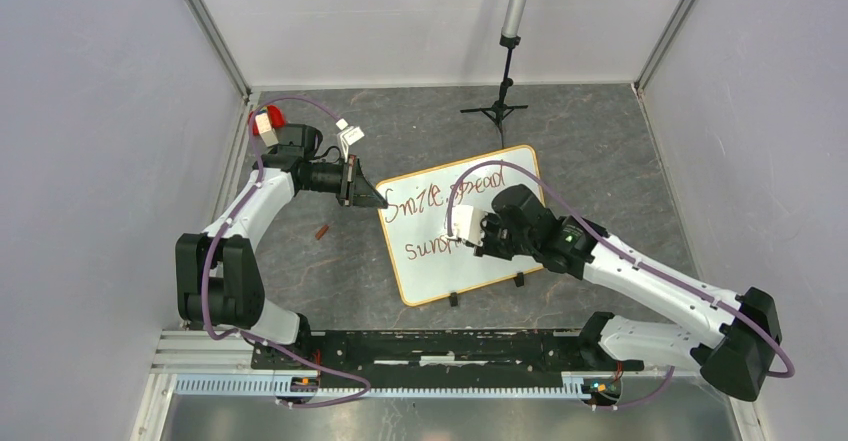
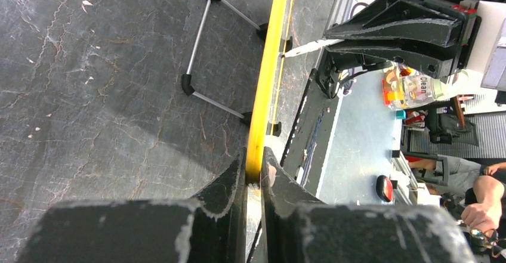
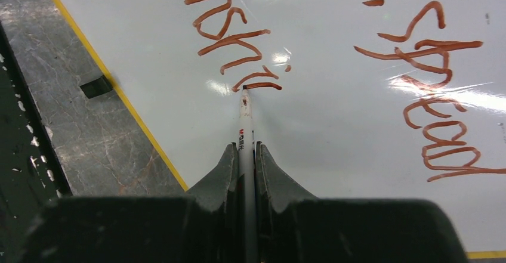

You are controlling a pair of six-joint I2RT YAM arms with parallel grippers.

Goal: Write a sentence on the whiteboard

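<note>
Whiteboard (image 1: pixel 440 276) flat on the counter (image 1: pixel 330 276), just robot-side of the tripod stand (image 1: pixel 497 111). The left tool (image 2: pixel 253 169) is pinched tight on its frame edge, probably so the board cannot slide under pen pressure. The right tool (image 3: pixel 244 149) is clamped round the marker (image 3: pixel 244 111), whose tip touches the end of the sentence (image 1: pixel 418 204). Count: one board, one marker, two lettered lines, two black clips (image 1: pixel 453 299), two tools.

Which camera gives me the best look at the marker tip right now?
Right wrist: the marker tip touches the whiteboard where the sentence ends. Top external hides it under the right gripper; left wrist shows it side-on, small.
</note>
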